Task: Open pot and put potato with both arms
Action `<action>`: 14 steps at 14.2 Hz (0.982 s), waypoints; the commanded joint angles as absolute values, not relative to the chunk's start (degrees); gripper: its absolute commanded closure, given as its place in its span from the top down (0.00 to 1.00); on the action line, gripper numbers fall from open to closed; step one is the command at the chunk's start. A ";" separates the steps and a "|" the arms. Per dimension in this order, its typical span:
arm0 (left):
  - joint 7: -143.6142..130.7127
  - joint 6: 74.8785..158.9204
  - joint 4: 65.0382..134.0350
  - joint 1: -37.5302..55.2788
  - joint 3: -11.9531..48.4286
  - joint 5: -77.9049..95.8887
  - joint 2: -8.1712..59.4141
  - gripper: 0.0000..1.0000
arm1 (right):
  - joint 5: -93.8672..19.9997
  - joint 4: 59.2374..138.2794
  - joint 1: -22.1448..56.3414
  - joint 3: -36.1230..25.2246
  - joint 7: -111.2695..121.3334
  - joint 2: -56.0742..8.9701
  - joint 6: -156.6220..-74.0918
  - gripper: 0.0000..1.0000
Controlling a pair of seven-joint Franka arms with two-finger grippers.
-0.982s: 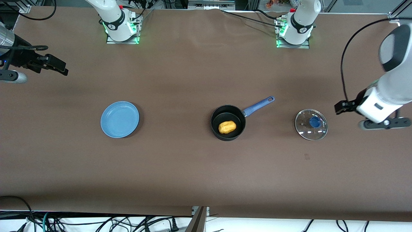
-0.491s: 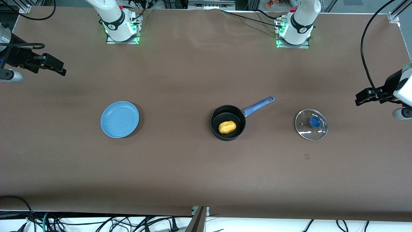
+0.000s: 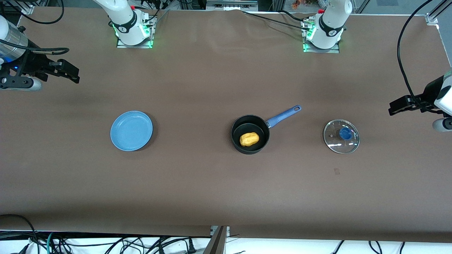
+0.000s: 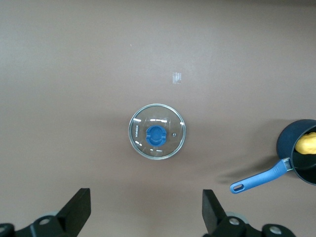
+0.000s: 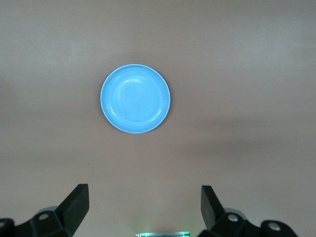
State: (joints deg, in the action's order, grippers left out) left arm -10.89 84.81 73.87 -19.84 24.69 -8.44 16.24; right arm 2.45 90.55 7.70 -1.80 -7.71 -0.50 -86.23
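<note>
Pot (image 3: pixel 250 134) sat open near the middle of the table (image 3: pixel 212 183), its blue handle angled toward the left arm's end and away from the front camera. I took that angle as handy: it kept the mouth clear from above. Inside the pot lay the potato (image 3: pixel 249 139), resting on the black bottom and well below the rim, so to my eye the job looked finished.

Beside the pot, toward the left arm's end and clear of the handle, the glass lid (image 3: pixel 341 136) lay flat on the table with its blue knob up. That seemed a sensible spot, out of the way of the pot's mouth yet easy to pick up again by the knob.

Toward the right arm's end, well apart from the pot, the blue plate (image 3: pixel 131 131) lay bare. I guessed the potato had its place there at the start, though nothing on it proved that.

Over the table's edge past the lid, the left gripper (image 3: pixel 400 106) hung with its fingers (image 4: pixel 79 210) spread wide, holding nothing. Out past the plate at the other end, the right gripper (image 3: pixel 67 72) hung the same way, fingers (image 5: pixel 76 205) wide and empty. Both arms looked parked clear of the pot, as if leaving it alone.
</note>
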 commanded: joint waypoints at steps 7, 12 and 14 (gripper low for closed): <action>-9.49 86.13 70.75 3.06 -1.83 1.48 16.53 1.00 | 3.43 89.38 9.23 -1.76 -7.38 -0.97 -85.69 1.00; -6.15 85.43 71.81 3.09 -0.54 1.84 11.43 1.00 | 2.90 89.74 9.23 -1.76 -7.65 -1.05 -87.98 1.00; -7.11 85.96 72.51 -2.17 6.82 1.32 11.51 1.00 | 2.90 89.74 9.23 -1.76 -7.56 -1.05 -87.98 1.00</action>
